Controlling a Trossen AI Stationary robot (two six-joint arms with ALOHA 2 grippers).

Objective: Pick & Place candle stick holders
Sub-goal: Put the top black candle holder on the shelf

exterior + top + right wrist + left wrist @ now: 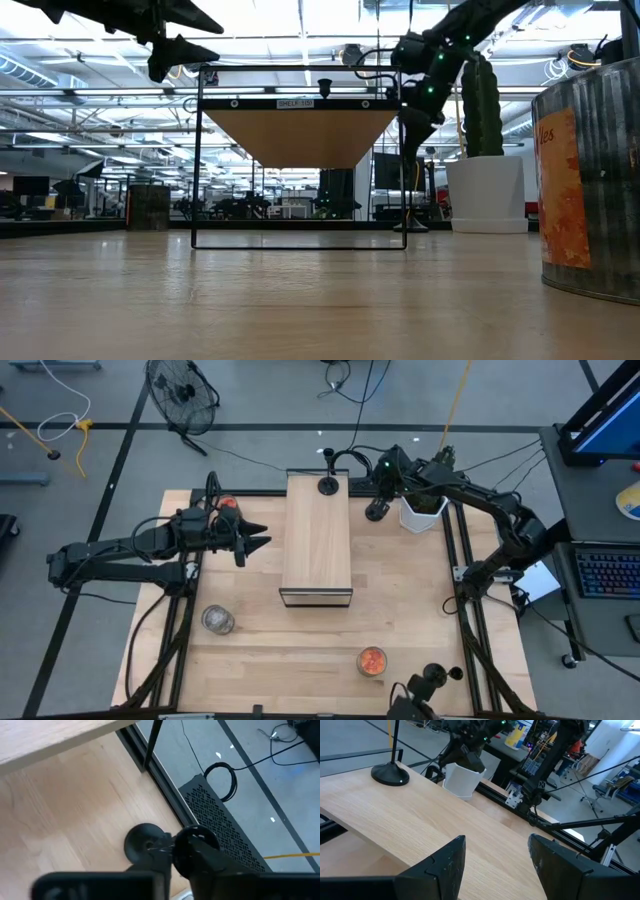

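Note:
One black candle stick holder (328,485) stands by its round base on the far end of the long pale wooden box (317,540); it also shows in the left wrist view (390,772). My right gripper (381,493) is shut on a second black holder (375,512) between the box and the white cactus pot (422,510). My left gripper (262,542) is open and empty, raised at the box's left side. An orange-red cup (228,505) sits behind the left arm, a clear-silvery cup (218,620) at the near left, and another orange-red cup (372,661) at the near right. My right gripper pinches the holder between its two fingers (160,857), high on its upper part, coming from above and pointing down. The holder stands upright below the fingers, its round base (140,842) lowest. The base touches the table.
The box stands raised on thin black legs (193,170) at the table's middle. The cactus pot stands right beside the held holder. A small black object (432,676) sits at the near edge. Bare table lies between the box and the near cups.

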